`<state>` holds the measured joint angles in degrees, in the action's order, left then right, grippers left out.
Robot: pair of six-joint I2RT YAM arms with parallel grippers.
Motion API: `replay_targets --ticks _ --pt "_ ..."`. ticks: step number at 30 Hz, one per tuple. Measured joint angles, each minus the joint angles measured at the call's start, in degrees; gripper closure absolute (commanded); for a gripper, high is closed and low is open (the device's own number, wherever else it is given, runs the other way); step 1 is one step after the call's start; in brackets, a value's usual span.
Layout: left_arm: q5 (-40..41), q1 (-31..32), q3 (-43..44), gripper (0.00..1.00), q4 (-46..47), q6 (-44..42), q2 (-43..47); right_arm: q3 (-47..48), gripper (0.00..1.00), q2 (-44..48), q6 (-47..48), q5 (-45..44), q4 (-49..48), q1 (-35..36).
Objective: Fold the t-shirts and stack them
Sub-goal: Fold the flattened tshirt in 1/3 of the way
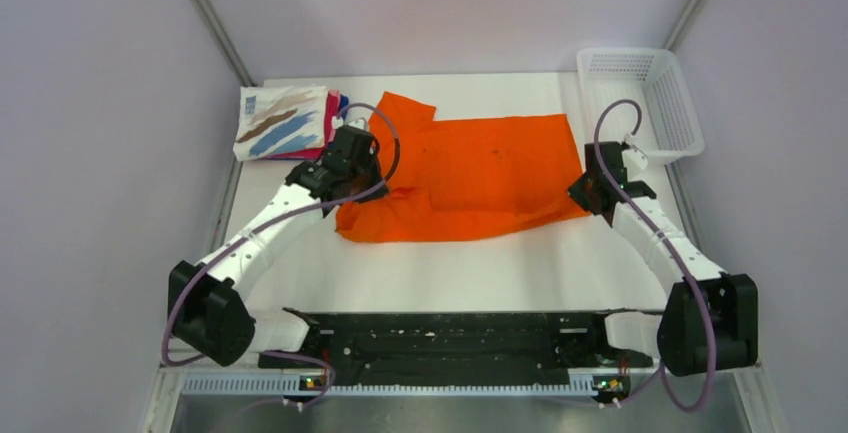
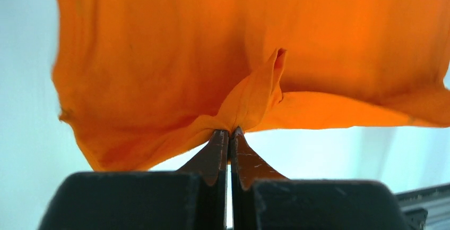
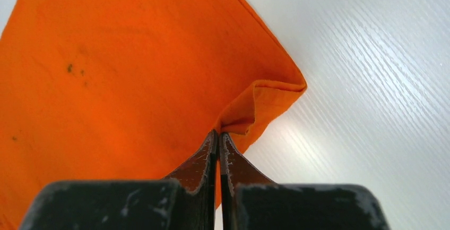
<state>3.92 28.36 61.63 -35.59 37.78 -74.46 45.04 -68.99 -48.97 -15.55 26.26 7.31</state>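
White table (image 1: 450, 273) with a plain bright orange cloth t-shirt (image 1: 470, 168) rumpled mid-frame, a few dark specks on it. 1 stack of folded t-shirts (image 1: 285, 121) sits upper left, brush-stroke print on top. Left gripper (image 2: 230, 132) and right gripper (image 3: 218, 133) are both clamped on the orange edges.

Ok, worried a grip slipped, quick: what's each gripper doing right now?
Left gripper: closed on the orange t-shirt.
Right gripper: closed on the orange t-shirt.

Overhead view from behind; both wrist views close on the orange t-shirt (image 1: 480, 163).
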Motion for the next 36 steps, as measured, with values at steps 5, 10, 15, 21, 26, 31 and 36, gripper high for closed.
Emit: replay_targets --ticks 5,10,15,21,26,31,36 --pt "1.4 -3.9 5.2 1.0 0.4 -3.9 -4.8 5.2 1.0 -5.2 1.6 -1.6 -0.1 0.0" --pt "1.2 -6.0 7.9 1.0 2.3 -9.0 -9.1 8.5 1.0 -8.7 2.5 -3.1 -0.3 0.0" --pt "0.8 -7.0 11.4 1.0 3.7 -14.5 -13.4 8.9 1.0 -11.3 2.5 -3.9 -0.8 0.0" --pt "-0.5 -8.0 16.8 1.0 4.4 -19.8 -20.3 8.9 1.0 -12.1 2.5 -4.4 -0.8 0.0" --pt "-0.6 -8.7 20.2 0.98 4.2 -22.6 -25.0 9.1 0.98 -13.6 2.8 -5.0 -1.0 -0.5" --pt "0.7 -9.5 25.1 0.28 3.5 -24.0 -30.2 10.2 0.59 -17.4 4.4 -5.6 -1.2 -0.8" --pt "3.0 -10.8 31.0 0.02 0.9 -23.5 -34.8 13.2 0.4 -18.3 6.6 -5.2 -1.4 -0.9"
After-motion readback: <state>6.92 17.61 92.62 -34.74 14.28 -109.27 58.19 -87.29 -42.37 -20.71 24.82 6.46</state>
